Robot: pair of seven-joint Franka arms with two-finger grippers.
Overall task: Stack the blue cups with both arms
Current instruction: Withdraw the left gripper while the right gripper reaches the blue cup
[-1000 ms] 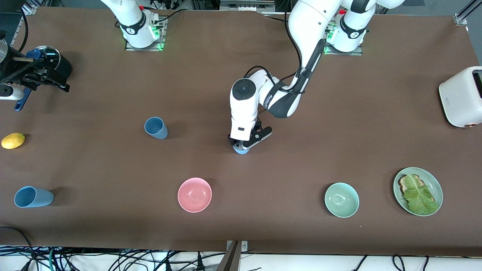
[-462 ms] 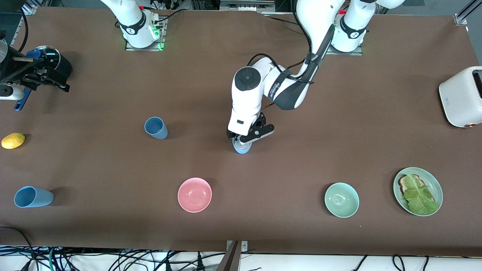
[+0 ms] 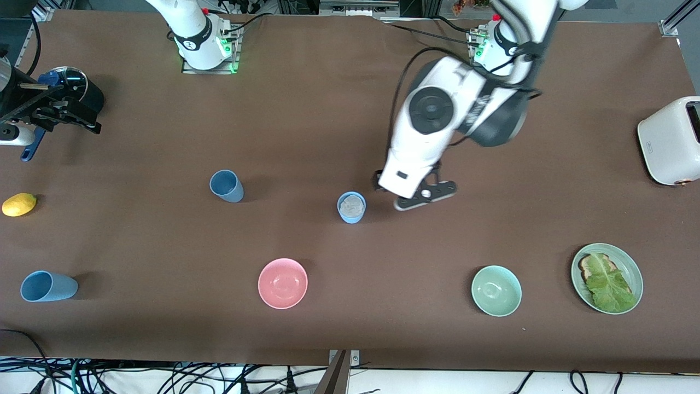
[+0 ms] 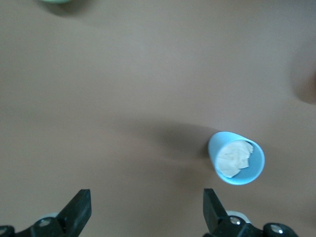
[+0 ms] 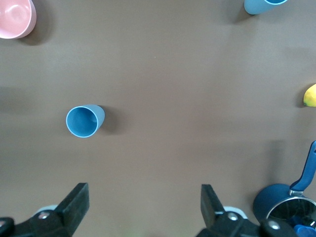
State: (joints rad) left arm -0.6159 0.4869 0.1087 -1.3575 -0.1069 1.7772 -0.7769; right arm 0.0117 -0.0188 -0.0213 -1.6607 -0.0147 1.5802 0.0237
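A light blue cup (image 3: 351, 207) stands upright mid-table with a pale beige lump inside; it also shows in the left wrist view (image 4: 236, 158). My left gripper (image 3: 416, 196) is open and empty, up in the air beside that cup toward the left arm's end, and it shows in the left wrist view (image 4: 145, 210). A duskier blue cup (image 3: 226, 186) stands upright toward the right arm's end, also seen in the right wrist view (image 5: 85, 120). A third blue cup (image 3: 48, 286) stands upright near the front camera. My right gripper (image 3: 65, 109) waits open over the table's end, and it shows in the right wrist view (image 5: 143, 210).
A pink bowl (image 3: 283, 283), a mint-green bowl (image 3: 496, 290) and a plate with toast and lettuce (image 3: 607, 278) lie nearer the camera. A lemon (image 3: 19, 204) and a dark blue saucepan (image 3: 71, 82) are at the right arm's end. A white toaster (image 3: 671, 139) is at the left arm's end.
My left gripper has let go of the light blue cup, risen and moved toward the left arm's end. The cup stays standing on the table. The right arm has not moved.
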